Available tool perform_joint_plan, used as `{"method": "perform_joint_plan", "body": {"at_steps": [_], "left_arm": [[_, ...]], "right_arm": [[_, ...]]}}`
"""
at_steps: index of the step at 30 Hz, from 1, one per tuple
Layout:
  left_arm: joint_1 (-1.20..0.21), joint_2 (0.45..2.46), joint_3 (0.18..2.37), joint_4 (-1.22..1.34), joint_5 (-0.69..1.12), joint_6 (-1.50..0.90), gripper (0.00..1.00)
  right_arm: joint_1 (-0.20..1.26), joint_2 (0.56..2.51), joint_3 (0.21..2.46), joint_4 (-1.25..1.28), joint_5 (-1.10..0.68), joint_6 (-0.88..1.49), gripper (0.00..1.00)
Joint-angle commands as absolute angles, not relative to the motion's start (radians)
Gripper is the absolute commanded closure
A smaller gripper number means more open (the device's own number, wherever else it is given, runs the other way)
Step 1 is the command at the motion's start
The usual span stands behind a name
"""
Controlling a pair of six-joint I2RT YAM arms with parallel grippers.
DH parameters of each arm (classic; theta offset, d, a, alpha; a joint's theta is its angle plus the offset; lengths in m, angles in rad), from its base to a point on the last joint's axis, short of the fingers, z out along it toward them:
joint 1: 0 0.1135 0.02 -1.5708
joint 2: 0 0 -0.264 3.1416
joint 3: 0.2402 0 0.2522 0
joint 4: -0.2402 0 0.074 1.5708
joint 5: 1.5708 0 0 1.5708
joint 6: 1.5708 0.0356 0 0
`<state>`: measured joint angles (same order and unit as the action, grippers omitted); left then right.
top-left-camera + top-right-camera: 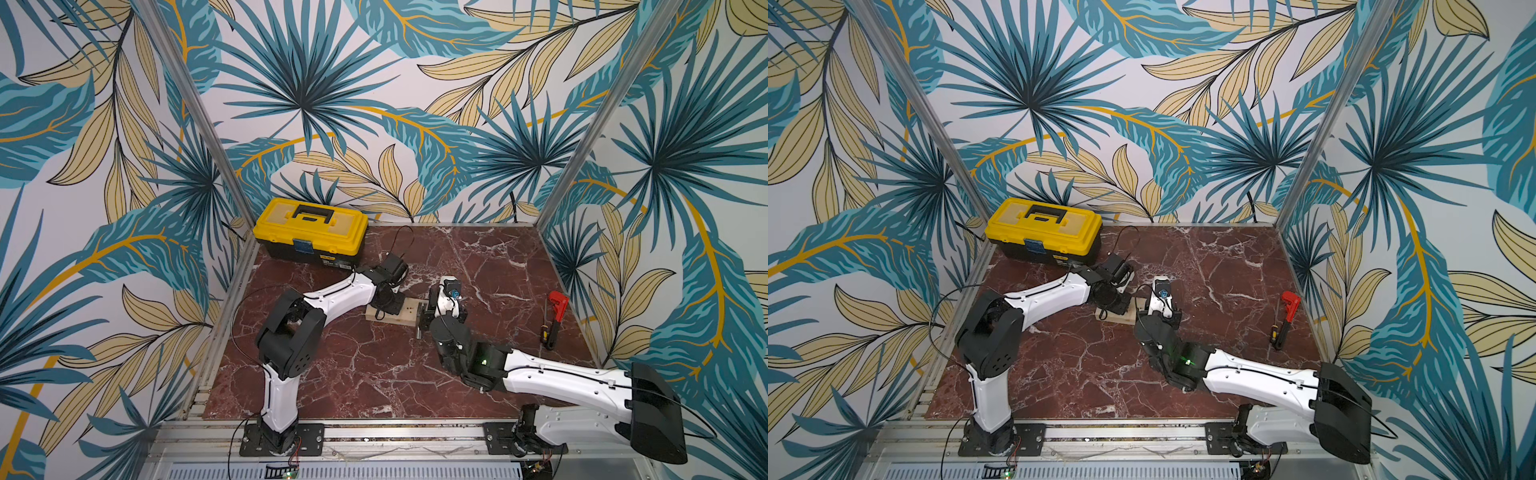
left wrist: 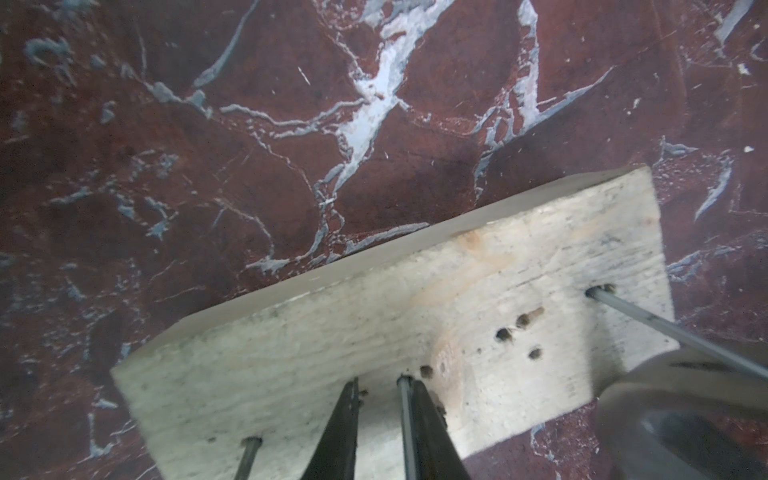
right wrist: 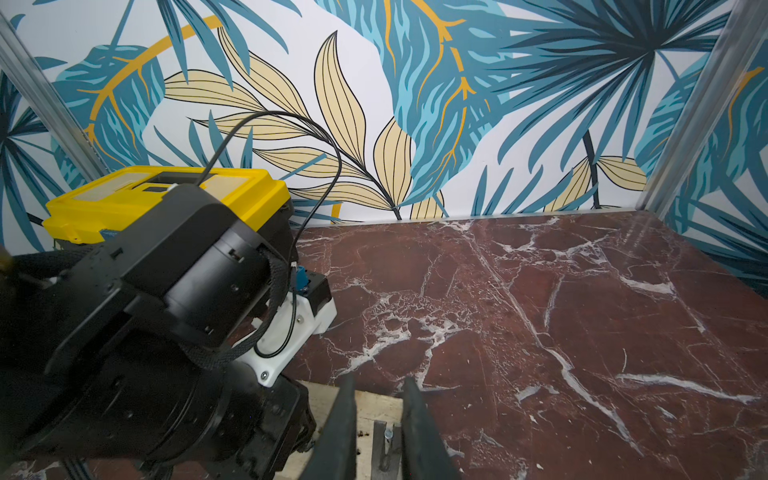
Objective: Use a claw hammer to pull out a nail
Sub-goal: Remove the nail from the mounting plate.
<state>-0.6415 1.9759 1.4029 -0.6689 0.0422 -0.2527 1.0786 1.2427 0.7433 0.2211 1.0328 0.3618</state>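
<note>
A pale wooden block [image 1: 409,312] [image 2: 374,316] lies mid-floor with three nails standing in it. My left gripper [image 2: 380,384] [image 1: 390,308] points down onto the block, its fingers slightly apart with the tips on the wood; one nail [image 2: 405,415] runs along the inner side of one finger. My right gripper [image 3: 379,379] [image 1: 427,315] is shut on the claw hammer [image 3: 388,446], whose silver forked claw sits between the fingers at the block's right end. A nail [image 3: 388,433] [image 2: 631,311] sits in the fork. The hammer's shaft is hidden.
A yellow toolbox [image 1: 311,230] stands in the back left corner. A red-headed tool [image 1: 557,305] and a screwdriver [image 1: 545,328] lie near the right wall. Patterned walls close in the marble floor [image 1: 478,257] on three sides.
</note>
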Motion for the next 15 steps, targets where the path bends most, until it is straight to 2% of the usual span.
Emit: {"method": "perform_joint_plan", "body": {"at_steps": [1, 15], "left_arm": [[-0.624, 2.274, 1.253, -0.822, 0.098, -0.299, 0.78], [-0.624, 2.312, 1.258, -0.844, 0.113, -0.313, 0.80]], "right_arm": [[1.114, 1.367, 0.630, -0.169, 0.911, 0.417, 1.00], [1.165, 1.395, 0.648, -0.209, 0.979, 0.448, 1.00]]}}
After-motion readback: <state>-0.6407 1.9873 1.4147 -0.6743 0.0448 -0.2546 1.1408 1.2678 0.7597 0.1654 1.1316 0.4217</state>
